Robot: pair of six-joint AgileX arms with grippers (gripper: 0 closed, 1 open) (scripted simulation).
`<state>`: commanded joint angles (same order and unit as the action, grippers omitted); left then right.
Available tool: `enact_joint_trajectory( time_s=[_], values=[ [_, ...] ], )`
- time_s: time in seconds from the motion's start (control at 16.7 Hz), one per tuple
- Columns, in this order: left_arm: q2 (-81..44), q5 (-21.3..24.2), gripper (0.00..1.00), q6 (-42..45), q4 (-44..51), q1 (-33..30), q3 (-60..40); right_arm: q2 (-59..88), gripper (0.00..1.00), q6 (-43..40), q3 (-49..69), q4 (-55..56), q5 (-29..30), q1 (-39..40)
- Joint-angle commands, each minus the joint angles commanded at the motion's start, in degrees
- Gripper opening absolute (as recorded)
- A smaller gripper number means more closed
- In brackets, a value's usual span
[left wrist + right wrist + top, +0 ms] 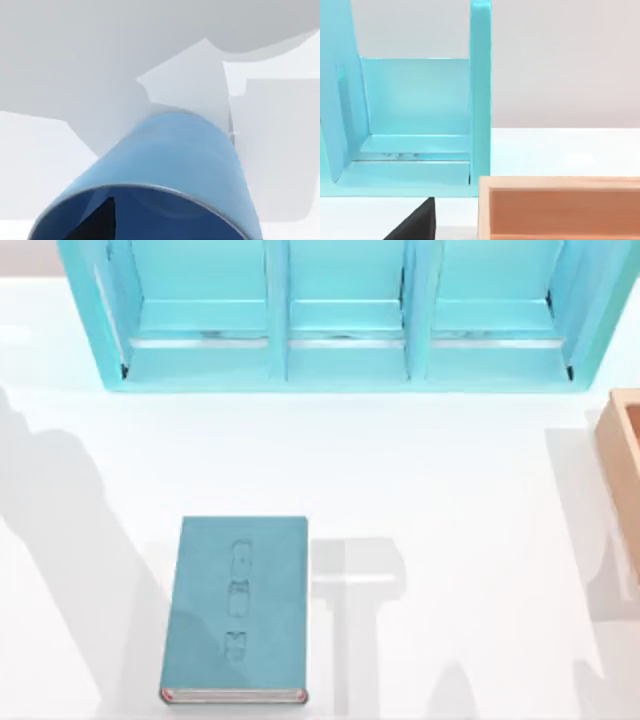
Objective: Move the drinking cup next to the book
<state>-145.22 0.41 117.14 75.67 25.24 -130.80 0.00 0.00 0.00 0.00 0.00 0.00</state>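
Your left gripper's state is something you cannot tell from these views. What you do see from the left wrist camera is the drinking cup (175, 165) right up against the lens: a pale-blue round wall with a thin bright rim and a darker blue inside. A dark wedge (100, 222) sits at that rim, too partial to identify. Beyond the cup lies the white table (280, 150), crossed by broad grey shadows.

Your right gripper likewise gives you no view of its fingers; a dark wedge (415, 222) shows at the edge of the right wrist picture. Just beyond it stands a tan wooden box (560, 207), open at the top, and behind that the turquoise shelf unit (415, 100), with an upright divider and an empty compartment facing the camera.

From above, the book (236, 608) lies flat on the table's near part, left of centre, teal cover up with faint embossed marks down it, its white page edges and red trim at the near end. Long arm shadows fall on the table to its left and right. The shelf unit runs along the far edge, well apart from the book, and the wooden box sits at the right edge.
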Motion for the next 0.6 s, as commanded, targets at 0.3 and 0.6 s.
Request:
enact_joint_trajectory(
  time_s=[0.3,0.6],
  values=[
    [0.9,0.0,1.00,0.1,-4.0,0.1,4.8,0.0,1.00,0.0,0.0,0.0,0.0,0.0],
    [0.9,0.0,0.77,0.1,-4.0,0.1,4.8,0.0,1.00,0.0,0.0,0.0,0.0,0.0]
  ],
)
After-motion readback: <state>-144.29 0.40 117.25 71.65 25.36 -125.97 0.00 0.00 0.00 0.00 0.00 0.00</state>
